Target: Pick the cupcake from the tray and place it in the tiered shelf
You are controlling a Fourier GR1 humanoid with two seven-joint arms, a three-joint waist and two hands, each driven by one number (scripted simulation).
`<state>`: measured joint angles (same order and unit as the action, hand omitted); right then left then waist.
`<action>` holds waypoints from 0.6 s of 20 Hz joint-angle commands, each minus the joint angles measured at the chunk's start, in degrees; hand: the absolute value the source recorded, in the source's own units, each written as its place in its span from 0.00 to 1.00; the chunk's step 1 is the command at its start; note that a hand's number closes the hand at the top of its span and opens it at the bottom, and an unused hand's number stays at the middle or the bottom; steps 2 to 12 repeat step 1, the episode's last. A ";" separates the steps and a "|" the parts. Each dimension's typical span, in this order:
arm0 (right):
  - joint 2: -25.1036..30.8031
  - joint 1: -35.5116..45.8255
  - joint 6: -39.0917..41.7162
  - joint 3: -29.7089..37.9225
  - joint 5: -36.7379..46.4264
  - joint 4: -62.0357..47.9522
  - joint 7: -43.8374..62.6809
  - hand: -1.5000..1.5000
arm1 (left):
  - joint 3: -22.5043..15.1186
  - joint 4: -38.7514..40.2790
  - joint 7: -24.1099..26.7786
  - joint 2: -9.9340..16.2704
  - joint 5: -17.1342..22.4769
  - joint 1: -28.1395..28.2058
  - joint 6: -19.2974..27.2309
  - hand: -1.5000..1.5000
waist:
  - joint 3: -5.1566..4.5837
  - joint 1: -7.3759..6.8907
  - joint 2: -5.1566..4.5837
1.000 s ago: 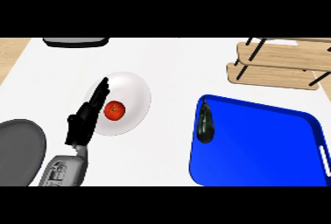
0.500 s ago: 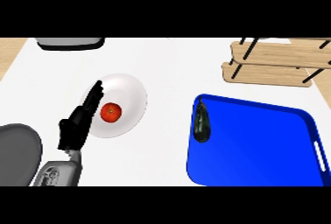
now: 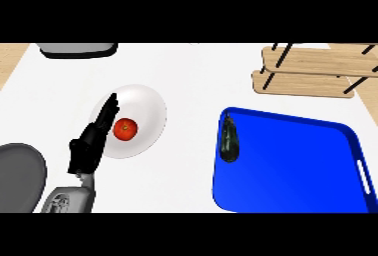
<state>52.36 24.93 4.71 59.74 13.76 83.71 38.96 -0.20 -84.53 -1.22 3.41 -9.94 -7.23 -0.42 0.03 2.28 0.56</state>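
Just right of the left hand's (image 3: 92, 142) fingers (image 3: 109, 112), straight and empty: red ball (image 3: 125, 129) on plate (image 3: 148, 107). Far right of them, dark long thing (image 3: 229, 140) by tray's (image 3: 295, 165) left wall, no plain cupcake. Probably work for the unseen right hand, nearer shelf (image 3: 317, 65).

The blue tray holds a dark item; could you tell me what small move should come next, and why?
Probably bring a hand to the dark item at the blue tray's left edge: nothing holds it, the left hand is open over the white plate, the right hand is unseen.
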 commanded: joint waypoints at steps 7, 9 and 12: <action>2.51 -8.46 9.28 11.40 -7.17 -1.20 -2.36 0.00 | -0.19 -0.84 -1.40 0.16 -0.43 -0.34 0.16 0.50 | 0.03 -0.14 -0.10; 2.51 -8.46 9.28 11.40 -7.17 -1.20 -2.36 0.00 | -0.19 -0.84 -1.40 0.16 -0.43 -0.34 0.16 0.50 | 0.03 -0.14 -0.10; 2.51 -8.46 9.28 11.40 -7.17 -1.20 -2.36 0.00 | -0.19 -0.84 -1.40 0.16 -0.43 -0.34 0.16 0.50 | 0.03 -0.14 -0.10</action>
